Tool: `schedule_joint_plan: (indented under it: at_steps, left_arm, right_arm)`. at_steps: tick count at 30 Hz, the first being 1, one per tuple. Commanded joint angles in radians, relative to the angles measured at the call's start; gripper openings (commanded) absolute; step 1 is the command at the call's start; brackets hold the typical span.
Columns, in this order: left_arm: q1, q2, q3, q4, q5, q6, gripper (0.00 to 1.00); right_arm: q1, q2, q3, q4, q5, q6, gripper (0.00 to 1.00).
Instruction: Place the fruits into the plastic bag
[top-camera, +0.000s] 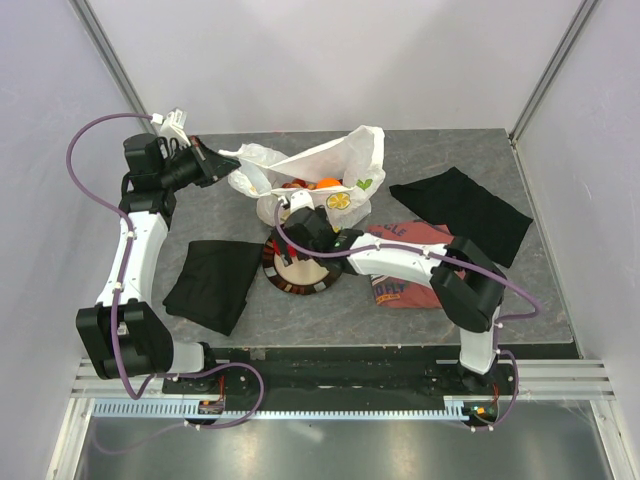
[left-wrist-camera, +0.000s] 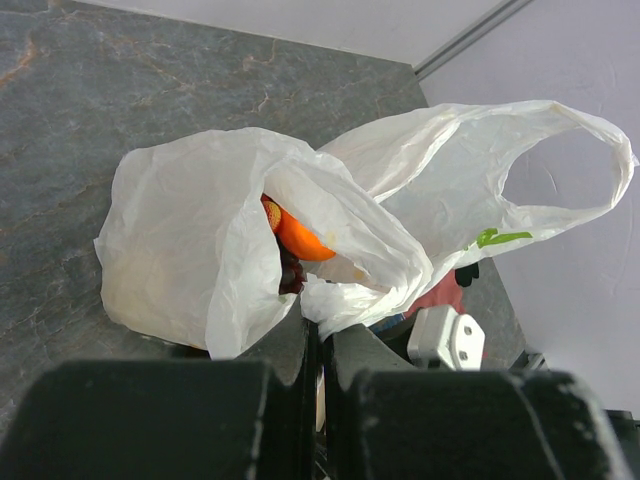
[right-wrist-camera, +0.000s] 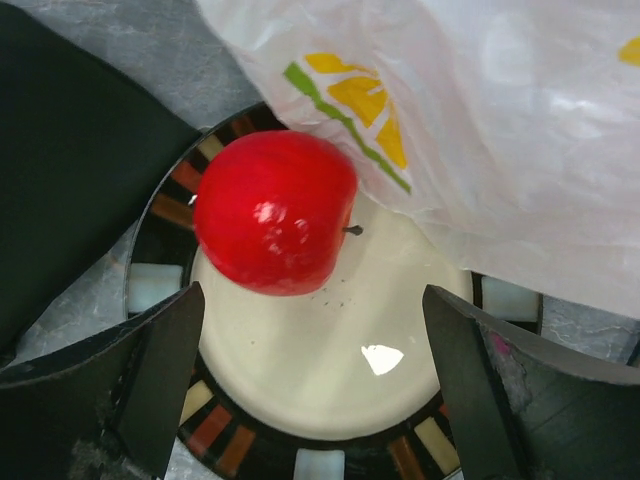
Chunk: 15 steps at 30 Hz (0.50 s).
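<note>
The plastic bag lies open at the back of the table, with an orange showing in its mouth. My left gripper is shut on the bag's left edge. In the left wrist view the bag spreads just beyond the shut gripper, holding the orange and dark grapes. A red apple sits on the patterned plate, beside the bag's printed wall. My right gripper hangs open just short of the apple, touching nothing.
The plate sits just in front of the bag. A black cloth lies to its left, another black cloth at the back right, and a red printed shirt under the right arm.
</note>
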Motion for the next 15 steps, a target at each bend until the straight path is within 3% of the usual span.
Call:
schedule_joint_plan:
  at_steps: [1,15]
  left_arm:
    - [0.011,-0.003,0.0,0.033,0.03,-0.031,0.02]
    - [0.02,-0.003,0.002,0.033,0.04,-0.036,0.02]
  right_arm:
    - [-0.036,0.015,0.048,0.002,-0.028,0.053,0.98]
    - [-0.042,0.114,0.151,0.012,-0.085,0.047,0.98]
